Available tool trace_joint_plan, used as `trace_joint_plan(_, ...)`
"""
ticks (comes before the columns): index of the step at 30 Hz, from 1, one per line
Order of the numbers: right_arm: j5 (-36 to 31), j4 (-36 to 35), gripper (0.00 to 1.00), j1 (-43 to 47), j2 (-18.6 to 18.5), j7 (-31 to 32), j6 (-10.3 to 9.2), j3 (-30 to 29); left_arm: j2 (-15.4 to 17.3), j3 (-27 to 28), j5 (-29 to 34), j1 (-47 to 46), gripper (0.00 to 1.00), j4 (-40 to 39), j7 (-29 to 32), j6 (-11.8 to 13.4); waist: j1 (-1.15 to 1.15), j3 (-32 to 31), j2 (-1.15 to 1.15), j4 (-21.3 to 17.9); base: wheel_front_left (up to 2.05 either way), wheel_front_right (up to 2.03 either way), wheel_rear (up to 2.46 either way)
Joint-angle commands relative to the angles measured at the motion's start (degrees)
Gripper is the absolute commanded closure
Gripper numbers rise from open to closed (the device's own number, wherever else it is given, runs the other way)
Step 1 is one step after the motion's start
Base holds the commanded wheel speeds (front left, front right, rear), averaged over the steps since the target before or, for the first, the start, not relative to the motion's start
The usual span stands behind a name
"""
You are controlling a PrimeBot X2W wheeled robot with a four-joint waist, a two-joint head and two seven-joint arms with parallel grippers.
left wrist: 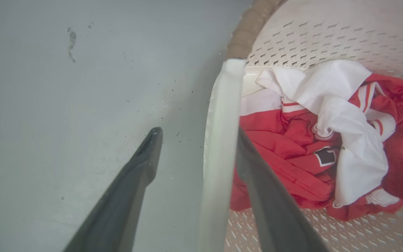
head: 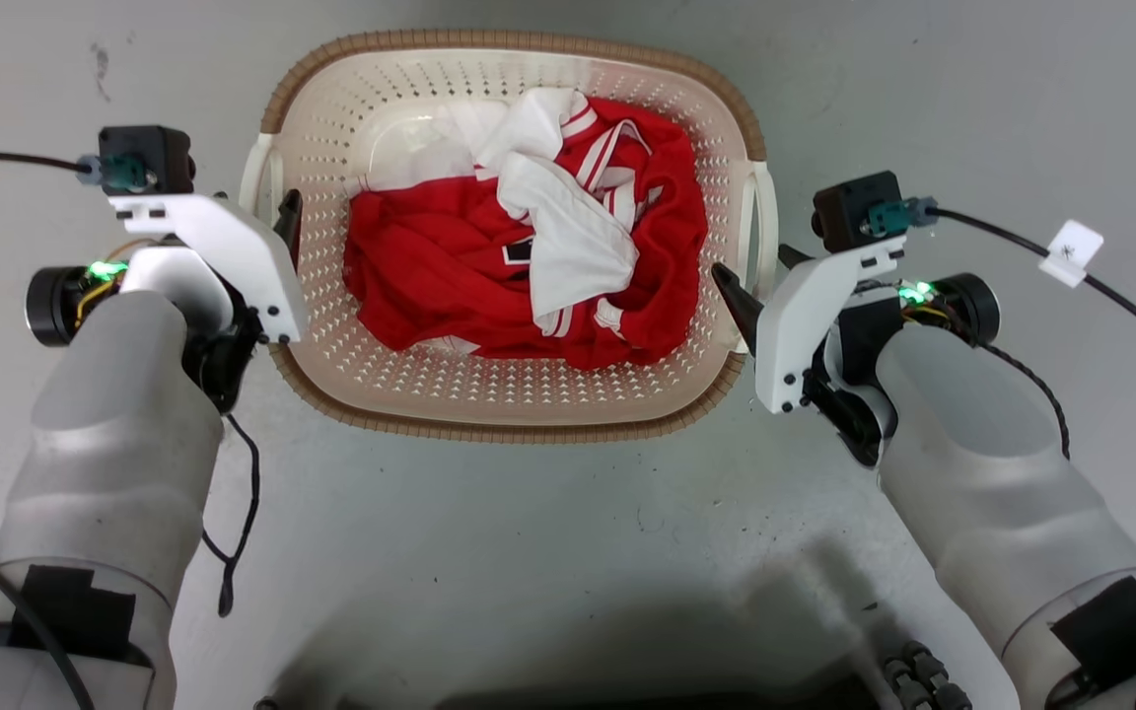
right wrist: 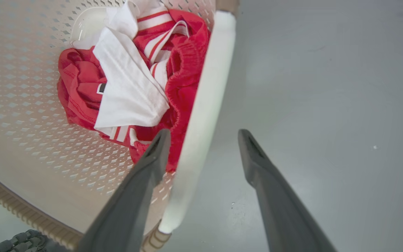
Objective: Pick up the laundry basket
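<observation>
The laundry basket (head: 489,430) sits on the grey floor (head: 568,552) straight ahead of me, between both arms, mouth upward, with red and white clothes (head: 529,266) heaped inside. Its long axis runs across the head view, left to right, from one white handle to the other, so the handles face my arms.

The left tool (left wrist: 197,140) is open and straddles the left handle (left wrist: 222,105). One finger is inside the basket, close against the handle, and the other is outside over the floor. The right tool (right wrist: 204,134) is open too and astride the right handle (right wrist: 201,115). Neither grips anything yet.

To do this well, I judge I should close both together, each near the middle of its handle, and keep the inner fingers off the cloth. Then I'd lift evenly — a lopsided rise could tilt the load or let a handle slip.
</observation>
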Motion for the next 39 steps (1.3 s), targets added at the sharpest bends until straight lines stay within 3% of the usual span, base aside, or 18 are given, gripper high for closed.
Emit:
trace_joint_plan(1,1.23,0.47,0.00,-1.69,0.07,0.16,-0.02,1.00,0.32,-0.78,-0.82,-1.37,0.00,0.26,0.56,-0.06,-0.01,0.75,0.00,0.15,0.00,0.00,0.00)
trace_joint_plan(4,2.94,1.46,0.04,-2.87,0.06,0.54,-0.03,2.53,0.35,-2.07,-1.96,-2.21,0.00,0.90,1.67,0.00,-0.01,1.31,0.00,0.28,0.00,0.00,0.00)
trace_joint_plan(5,3.57,1.54,0.65,-3.18,0.06,0.69,-0.02,3.18,0.26,-2.56,-2.33,-2.47,0.56,0.98,1.96,-0.01,-0.01,1.44,0.00,0.34,0.00,0.00,0.00)
trace_joint_plan(6,4.57,1.41,0.97,-3.34,0.06,1.03,-0.02,3.68,0.21,-3.03,-2.61,-2.73,1.00,0.92,2.02,-0.01,-0.01,1.54,0.00,0.41,0.00,0.00,0.00)
trace_joint_plan(25,13.18,4.00,1.00,-3.72,0.44,1.58,0.34,10.85,-1.82,-10.98,-10.08,-1.99,1.00,1.45,4.80,0.01,-0.01,-1.30,0.00,1.03,0.00,0.00,0.00)
trace_joint_plan(39,19.56,6.55,1.00,0.42,0.74,11.96,0.35,14.63,-5.38,-15.02,-16.76,3.86,1.00,4.56,15.86,-0.15,-0.01,-15.77,0.00,1.73,0.00,0.00,0.00)
